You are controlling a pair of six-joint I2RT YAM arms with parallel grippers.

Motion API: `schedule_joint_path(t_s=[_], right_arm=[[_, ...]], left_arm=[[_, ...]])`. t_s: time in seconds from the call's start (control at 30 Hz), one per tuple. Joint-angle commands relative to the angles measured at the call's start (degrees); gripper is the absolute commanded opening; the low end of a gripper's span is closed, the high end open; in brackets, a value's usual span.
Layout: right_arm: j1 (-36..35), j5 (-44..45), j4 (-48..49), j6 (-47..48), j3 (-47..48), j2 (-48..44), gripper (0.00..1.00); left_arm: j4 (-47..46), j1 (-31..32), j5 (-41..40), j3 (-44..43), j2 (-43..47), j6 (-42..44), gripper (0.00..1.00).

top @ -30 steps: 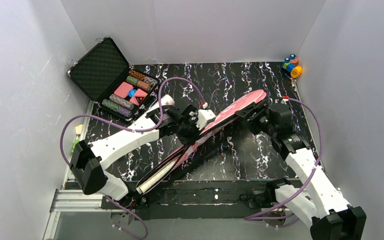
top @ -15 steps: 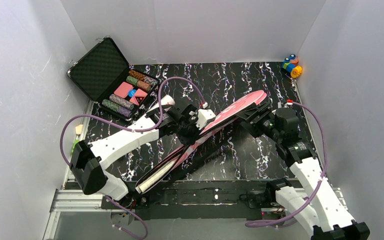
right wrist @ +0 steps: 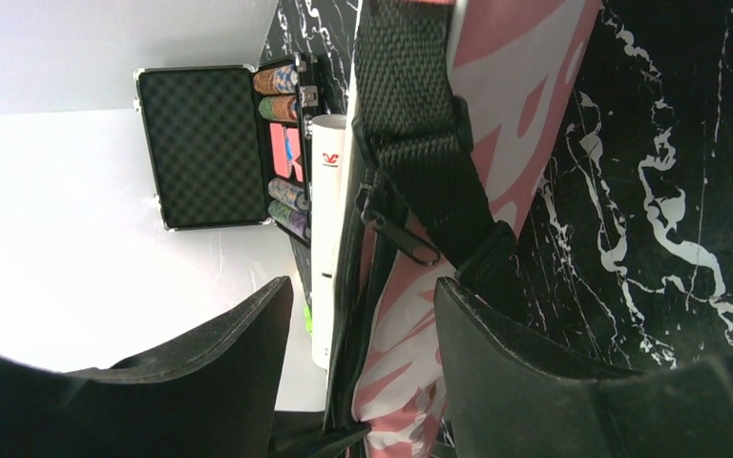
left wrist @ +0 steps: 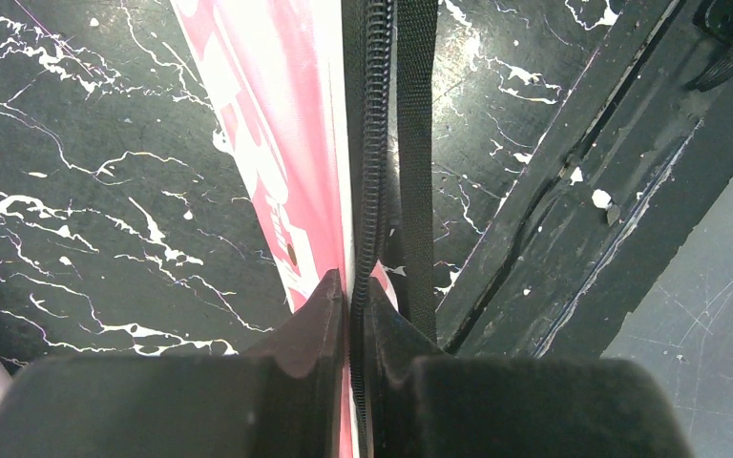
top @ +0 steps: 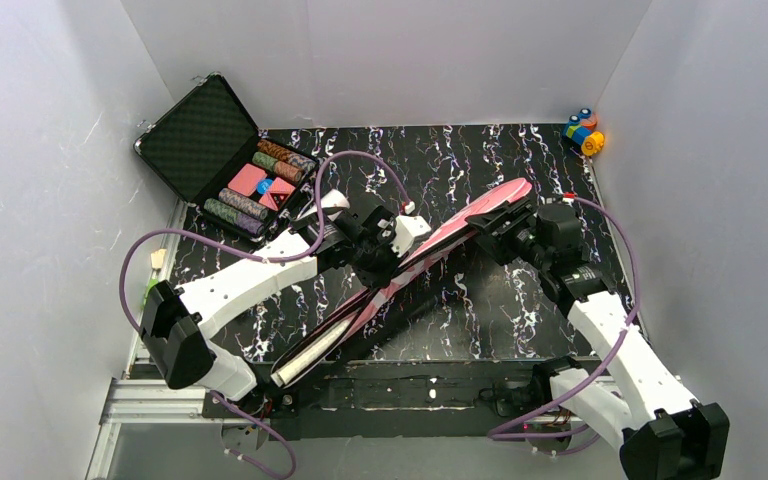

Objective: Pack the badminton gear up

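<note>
The pink racket-shaped bag (top: 460, 225) lies diagonally across the black marbled table, wide end far right, narrow end near left. My left gripper (top: 378, 258) is shut on its black zipper edge (left wrist: 372, 143) at mid-length; in the left wrist view my left gripper (left wrist: 353, 291) pinches the zipper beside the pink panel (left wrist: 286, 143). My right gripper (top: 505, 225) is open at the wide end, its jaws either side of the bag's edge and black strap (right wrist: 420, 153). The white tube (top: 332, 201) lies behind the left arm and shows in the right wrist view (right wrist: 325, 219). Rackets and shuttlecock are hidden.
An open black case (top: 222, 150) with poker chips stands at the far left, also in the right wrist view (right wrist: 205, 143). A small coloured toy (top: 585, 131) sits in the far right corner. White walls enclose the table. A black rail (top: 410, 385) runs along the near edge.
The right arm swung out to the right and came back to the bag's wide end. The left gripper stayed in place, still holding the bag.
</note>
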State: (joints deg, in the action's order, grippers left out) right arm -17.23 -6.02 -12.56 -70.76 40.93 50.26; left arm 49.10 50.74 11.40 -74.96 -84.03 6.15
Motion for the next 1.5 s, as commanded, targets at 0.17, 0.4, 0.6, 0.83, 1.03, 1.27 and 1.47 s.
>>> schedule_joint_path(t_s=[0.17, 0.4, 0.6, 0.83, 1.03, 1.27, 1.47], right_arm=[[-0.2, 8.0, 4.4, 2.5, 0.9, 1.7, 0.63], [-0.2, 12.5, 4.9, 5.1, -0.4, 1.3, 0.63], [0.0, 13.5, 5.3, 6.8, 0.6, 1.6, 0.63], [1.3, 8.7, 10.1, 8.9, -0.5, 1.5, 0.62], [2.1, 2.9, 12.0, 10.7, -1.0, 1.8, 0.57], [2.5, 2.2, 12.0, 10.5, -2.3, 0.8, 0.46], [2.7, 2.4, 12.0, 10.1, -2.4, 0.2, 0.37]], left_arm=[[-2.5, -0.2, 2.0, -3.8, 1.0, 0.1, 0.0], [-2.3, -0.3, 2.0, -3.5, 1.6, 0.1, 0.0], [-2.3, -0.3, 2.1, -3.1, 2.2, 0.1, 0.0], [-2.3, -0.5, 2.3, -2.7, 2.7, 0.1, 0.0], [-2.2, -0.6, 2.3, -2.8, 2.7, 0.1, 0.0], [-2.4, -0.6, 2.6, -2.7, 2.8, 0.1, 0.0], [-2.4, -0.6, 2.5, -2.5, 3.0, 0.1, 0.0]])
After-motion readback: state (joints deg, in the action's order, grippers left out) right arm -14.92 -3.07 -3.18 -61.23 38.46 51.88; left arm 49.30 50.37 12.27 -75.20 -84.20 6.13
